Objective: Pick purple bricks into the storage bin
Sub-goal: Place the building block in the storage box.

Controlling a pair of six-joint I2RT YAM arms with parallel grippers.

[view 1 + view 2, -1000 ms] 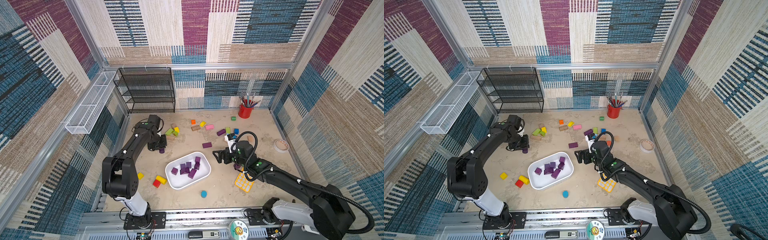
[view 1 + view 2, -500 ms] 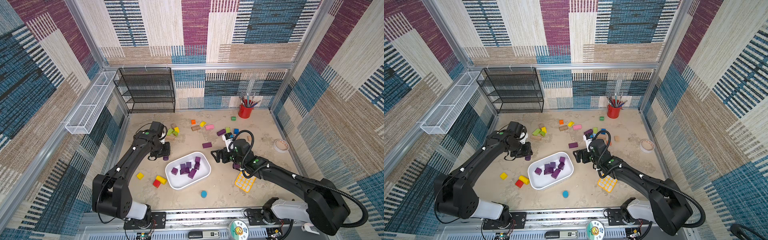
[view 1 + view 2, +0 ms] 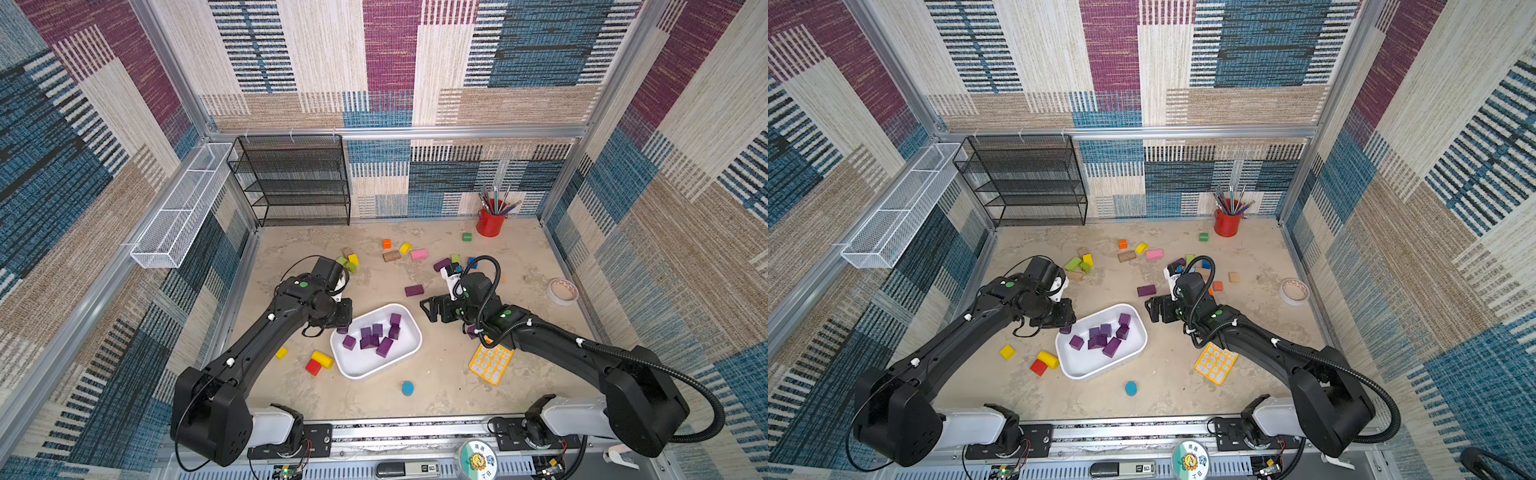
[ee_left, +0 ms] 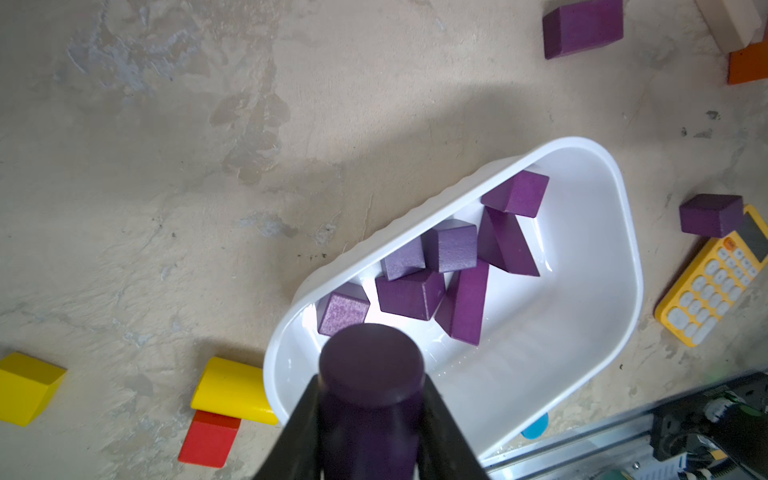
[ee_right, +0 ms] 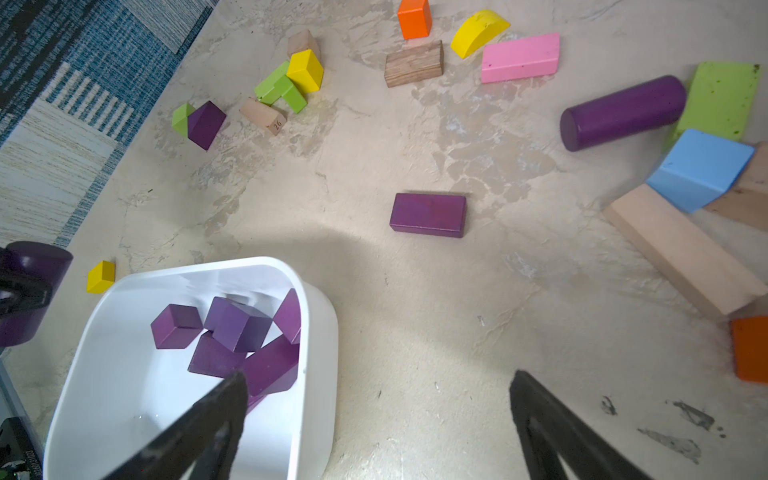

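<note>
The white storage bin [image 3: 365, 363] sits mid-table with several purple bricks [image 3: 376, 334] inside. My left gripper [image 4: 371, 399] is shut on a purple cylinder brick [image 4: 371, 374], which hangs over the bin's left end [image 3: 1065, 329]. My right gripper [image 5: 378, 376] stands open and empty over bare table, just right of the bin [image 5: 124, 395]. On the table lie a purple bar [image 5: 428, 215], a purple cylinder [image 5: 621, 112], a purple wedge [image 5: 203, 122] and a purple cube [image 4: 710, 215] by the calculator.
A yellow calculator [image 3: 490, 363] lies under the right arm. Yellow and red blocks [image 3: 318, 361] and a blue disc [image 3: 407, 387] lie in front of the bin. Mixed coloured blocks [image 3: 419, 254], a red pencil cup [image 3: 490, 222], a tape roll [image 3: 562, 291] and a black rack [image 3: 297, 180] stand further back.
My left arm has carried the purple cylinder from the far left of the table over to the bin's left end. The right gripper has barely moved and stays open.
</note>
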